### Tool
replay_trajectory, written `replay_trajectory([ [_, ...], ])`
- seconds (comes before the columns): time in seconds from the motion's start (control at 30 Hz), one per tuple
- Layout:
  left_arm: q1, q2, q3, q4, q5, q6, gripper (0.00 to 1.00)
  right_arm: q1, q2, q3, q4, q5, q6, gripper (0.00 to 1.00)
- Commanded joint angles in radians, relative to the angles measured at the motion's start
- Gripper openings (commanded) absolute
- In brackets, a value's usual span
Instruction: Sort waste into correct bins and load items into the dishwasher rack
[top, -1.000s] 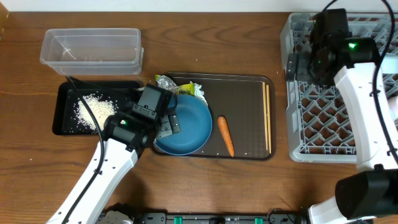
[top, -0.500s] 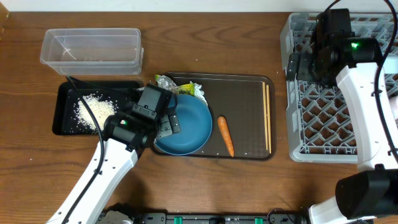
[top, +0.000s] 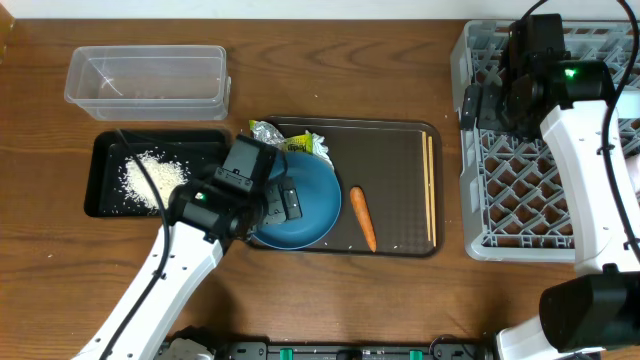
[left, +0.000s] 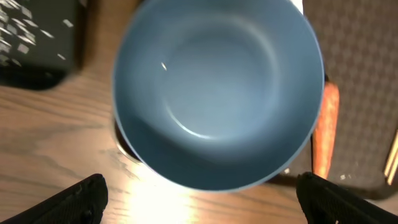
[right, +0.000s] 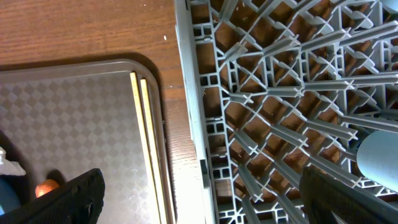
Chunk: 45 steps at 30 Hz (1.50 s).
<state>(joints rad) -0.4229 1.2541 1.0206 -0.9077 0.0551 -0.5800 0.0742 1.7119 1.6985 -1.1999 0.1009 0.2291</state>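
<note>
Overhead: a brown wooden surface (top: 330, 290) fills the view, with a pale strip past its far edge. At the far left stands the clear tub (top: 147, 77), with only a faint whitish scatter on its floor. Just near of it lies the black tray (top: 105, 195), holding the heap of rice (top: 148, 178). In the middle lies the brown serving tray (top: 395, 160). On it are the carrot (top: 361, 217), the chopsticks (top: 431, 190) along its right rim, and the crumpled wrapper (top: 290, 140) at its far left corner. The dark blue dish (top: 312, 205) overlaps the serving tray's left rim. The left end effector (top: 281, 203) hangs over the dish's left part. At the right stands the grey rack (top: 520, 190), and the right end effector (top: 478, 108) is at its left wall.

Left wrist: the dish (left: 217, 93) is empty. The fingers (left: 84, 196) stand wide apart at the bottom corners, gripping nothing. The rice tray (left: 37, 37) is at the upper left and the carrot (left: 324, 137) just right of the dish.

Right wrist: the fingers (right: 78, 196) are spread wide with nothing between them. They hang above the rack's left wall (right: 193, 93) and the chopsticks (right: 144, 143). A pale blue vessel (right: 379, 152) sits in the rack; whether it is a cup or a bowl I cannot tell
</note>
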Motion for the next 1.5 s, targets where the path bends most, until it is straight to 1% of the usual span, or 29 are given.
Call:
replay_trajectory([
  [0.0,-0.008,0.042,-0.056,-0.002,0.050,-0.009,0.99,-0.002,0.009,0.002,-0.001,-0.003,-0.002,0.99],
  [0.13,-0.008,0.092,-0.089,-0.004,0.036,-0.008,0.99,-0.002,0.009,0.002,-0.001,-0.003,-0.002,0.99],
  [0.23,-0.007,0.119,-0.089,-0.008,-0.031,-0.010,0.99,-0.002,0.009,0.002,-0.001,-0.003,-0.002,0.99],
  [0.3,-0.005,0.121,-0.089,-0.008,-0.069,-0.052,0.99,-0.002,0.009,0.002,-0.001,-0.003,-0.002,0.99],
  [0.47,0.011,0.121,-0.089,-0.003,-0.074,-0.135,0.99,-0.002,0.009,0.002,-0.001,-0.003,-0.002,0.99],
  [0.97,0.011,0.121,-0.089,0.000,0.049,-0.140,1.00,-0.002,0.009,0.002,0.000,-0.003,-0.002,0.99],
  [1.07,0.011,0.121,-0.089,0.004,0.092,-0.140,1.00,-0.002,0.009,0.002,-0.001,-0.003,-0.002,0.99],
  [1.17,0.009,0.121,-0.089,0.040,0.175,-0.130,0.91,-0.002,0.009,0.002,-0.001,-0.003,-0.002,0.99],
  [1.27,-0.023,0.121,-0.089,0.091,0.252,-0.086,0.90,-0.002,0.009,0.002,-0.001,-0.003,-0.002,0.99],
  [1.47,-0.143,0.121,-0.087,0.093,0.177,-0.086,0.91,-0.002,0.009,0.002,-0.001,-0.003,-0.002,0.99],
])
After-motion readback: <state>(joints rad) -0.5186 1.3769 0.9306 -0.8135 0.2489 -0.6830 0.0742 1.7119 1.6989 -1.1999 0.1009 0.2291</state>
